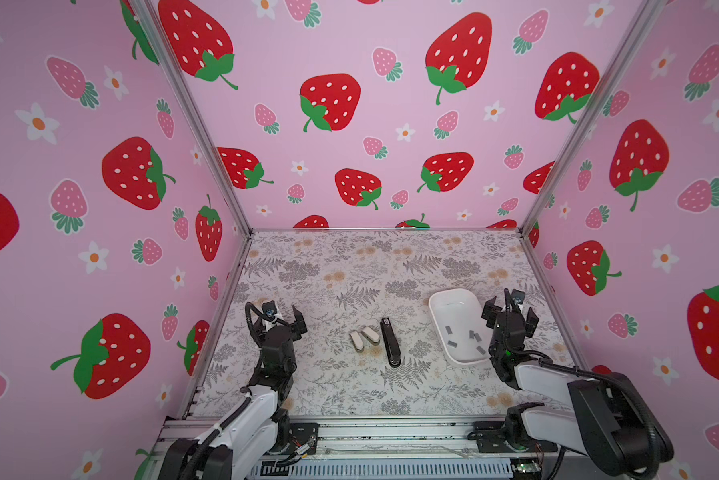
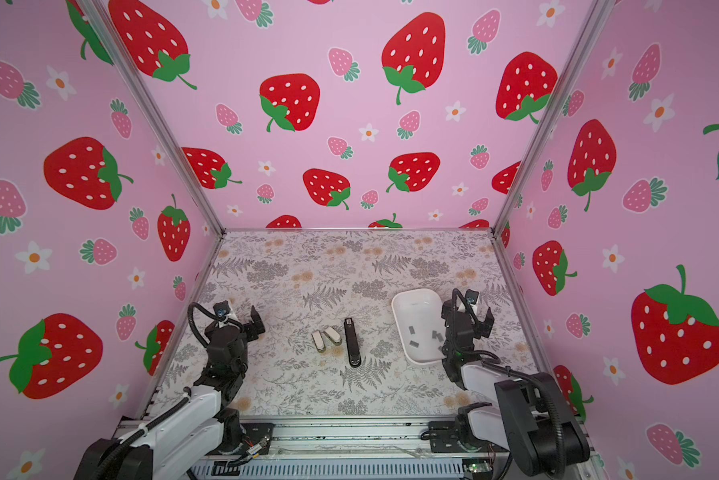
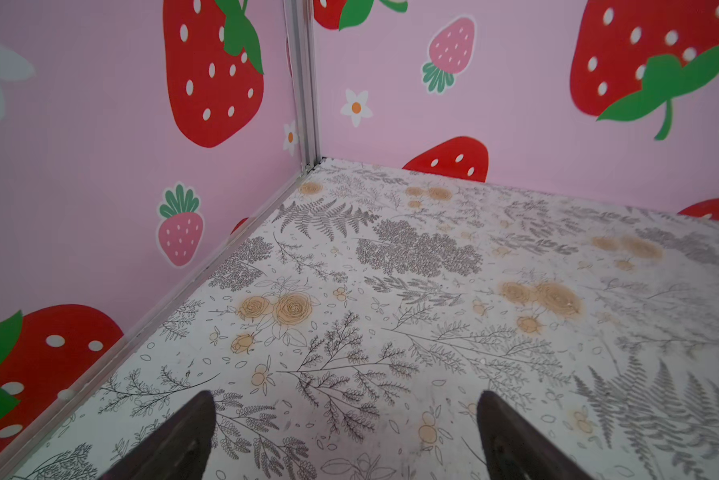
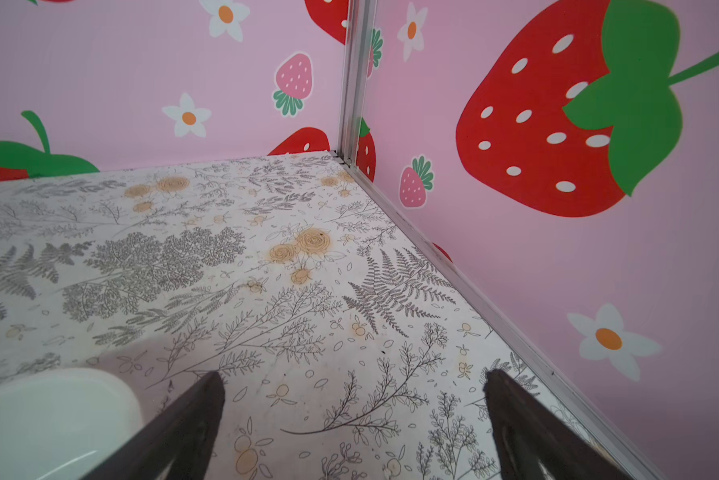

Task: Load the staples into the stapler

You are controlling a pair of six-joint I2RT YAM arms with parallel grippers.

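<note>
I'm seeing left claw (image 3: 345,399) and right claw (image 4: 353,378) hanging spread, empty. I'm figuring the staples (image 1: 451,343) are light, slick, crumbly; planning to pinch one strip's long sides.

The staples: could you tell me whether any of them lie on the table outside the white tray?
No; in a top view all the staples lie inside the tray.

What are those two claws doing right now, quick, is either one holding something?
The left claw is open, holding nothing.
The right claw is open, holding nothing.
</note>
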